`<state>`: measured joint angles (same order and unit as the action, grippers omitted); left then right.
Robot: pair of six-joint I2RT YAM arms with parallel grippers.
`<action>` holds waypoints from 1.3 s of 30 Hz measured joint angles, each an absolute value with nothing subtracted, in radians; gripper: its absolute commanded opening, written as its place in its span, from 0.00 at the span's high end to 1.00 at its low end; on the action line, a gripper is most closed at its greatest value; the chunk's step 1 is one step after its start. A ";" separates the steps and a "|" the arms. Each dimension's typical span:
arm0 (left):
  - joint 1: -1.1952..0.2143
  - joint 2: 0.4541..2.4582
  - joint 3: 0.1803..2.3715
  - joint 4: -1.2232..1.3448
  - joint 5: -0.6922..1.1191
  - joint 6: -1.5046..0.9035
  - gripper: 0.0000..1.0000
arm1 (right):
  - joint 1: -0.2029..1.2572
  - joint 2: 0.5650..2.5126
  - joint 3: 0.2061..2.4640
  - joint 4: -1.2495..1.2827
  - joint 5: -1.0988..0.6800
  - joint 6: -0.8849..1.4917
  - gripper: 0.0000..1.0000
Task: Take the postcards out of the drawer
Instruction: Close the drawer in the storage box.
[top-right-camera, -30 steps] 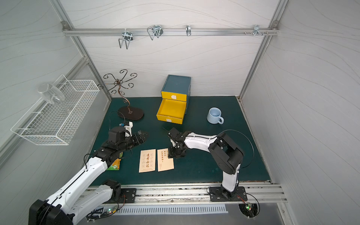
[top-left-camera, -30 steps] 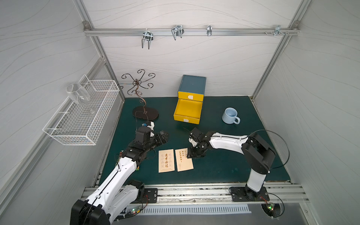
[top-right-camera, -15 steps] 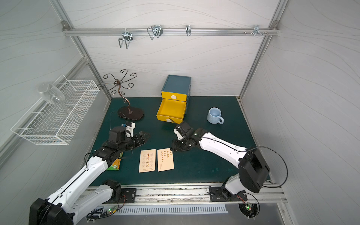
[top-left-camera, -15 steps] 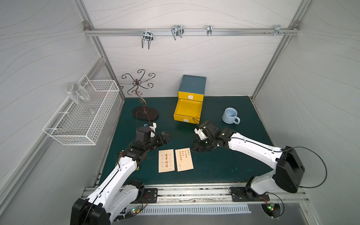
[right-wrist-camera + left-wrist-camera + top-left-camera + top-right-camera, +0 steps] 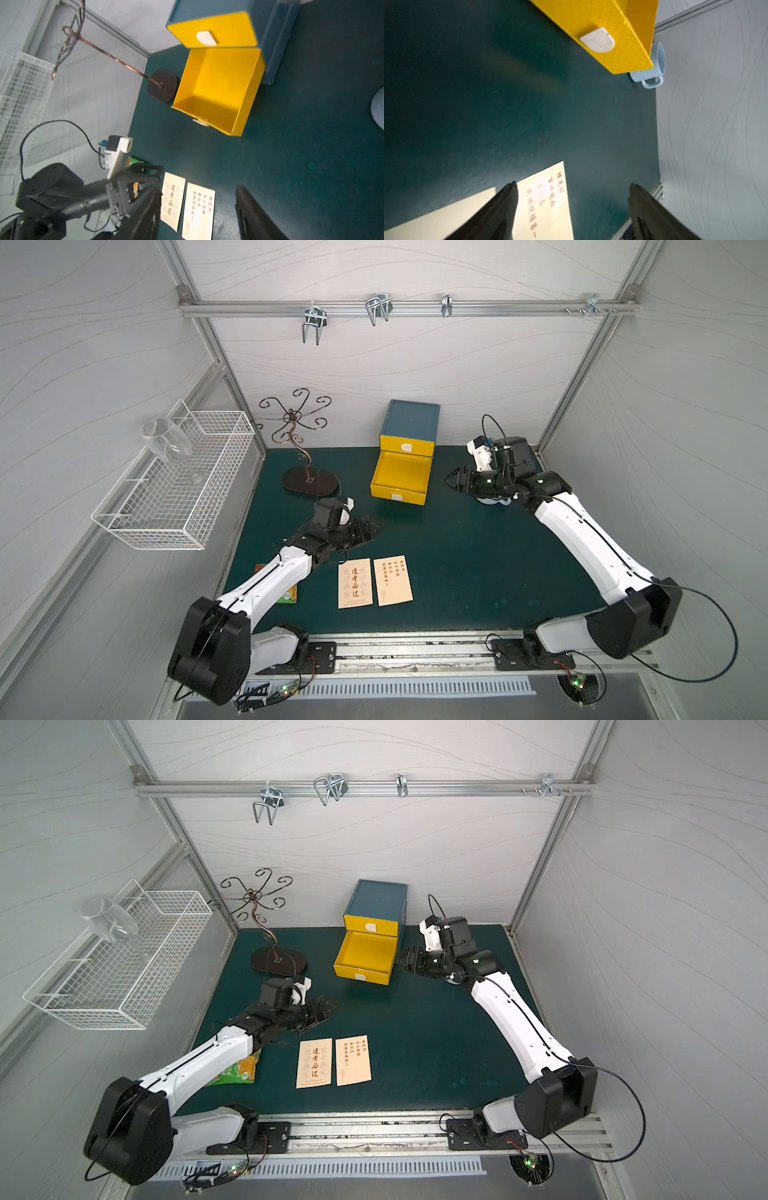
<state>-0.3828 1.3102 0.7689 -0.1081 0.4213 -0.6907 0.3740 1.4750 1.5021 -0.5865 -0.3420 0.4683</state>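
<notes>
Two postcards [image 5: 354, 583] lie flat and side by side on the worktop [image 5: 478, 564] near its front edge, well apart from the open yellow drawer [image 5: 415, 499], which looks empty in the right wrist view; you won't find a third card in any view. Expect them to be light, thin and bendy, lying flush on the mat, so take one by a short edge, tipping it up first. Your left end effector [image 5: 371, 529] hangs spread and empty near them; your right end effector [image 5: 451, 482], also spread and empty, sits beside the drawer
</notes>
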 measured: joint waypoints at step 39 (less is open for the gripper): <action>-0.408 1.898 1.301 -0.028 0.495 -0.622 0.17 | 0.294 2.211 2.141 -0.491 -0.448 0.577 0.39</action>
<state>-0.4076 1.8980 1.3014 -0.0277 0.4950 -0.6220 0.2935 2.2112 2.1407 -0.4908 -0.4477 0.5770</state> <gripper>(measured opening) 0.831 0.613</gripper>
